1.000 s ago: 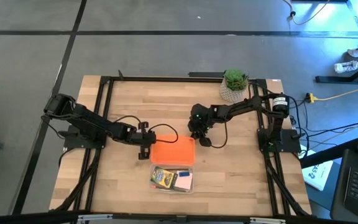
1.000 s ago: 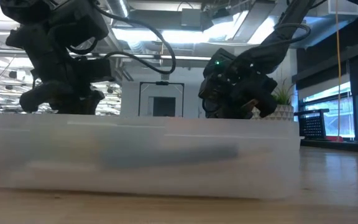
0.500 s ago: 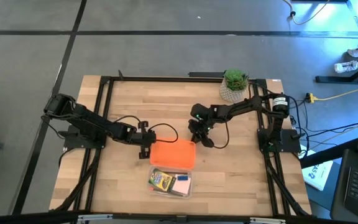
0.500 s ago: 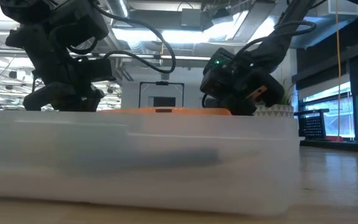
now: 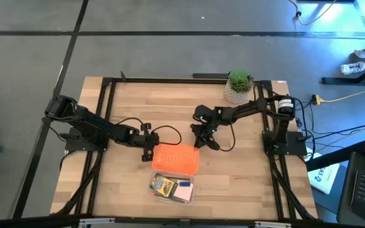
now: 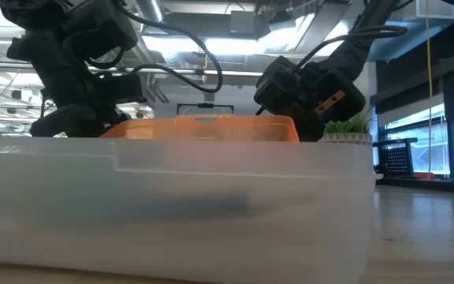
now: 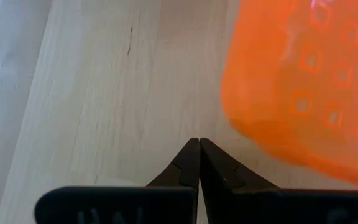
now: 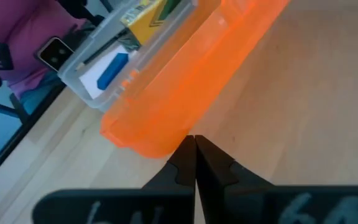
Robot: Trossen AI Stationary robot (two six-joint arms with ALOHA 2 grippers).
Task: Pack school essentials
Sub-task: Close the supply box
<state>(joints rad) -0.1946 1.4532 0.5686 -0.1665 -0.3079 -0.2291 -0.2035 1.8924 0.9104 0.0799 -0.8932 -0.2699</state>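
Since a second ago the orange lid [image 5: 176,158] has tilted and swung up off the table beside the clear case [image 5: 172,188]. My left gripper [image 5: 147,151] and right gripper [image 5: 201,139], both pinched shut and empty, flank it to nudge it over. Inside lie the glossy crayon box [image 5: 163,184] and pink pad [image 5: 185,188].

The clear plastic case [image 5: 172,189] sits near the bench's [image 5: 246,183] front edge, the orange plastic lid [image 5: 176,158] just behind it, the potted green plant [image 5: 239,87] at the back edge.
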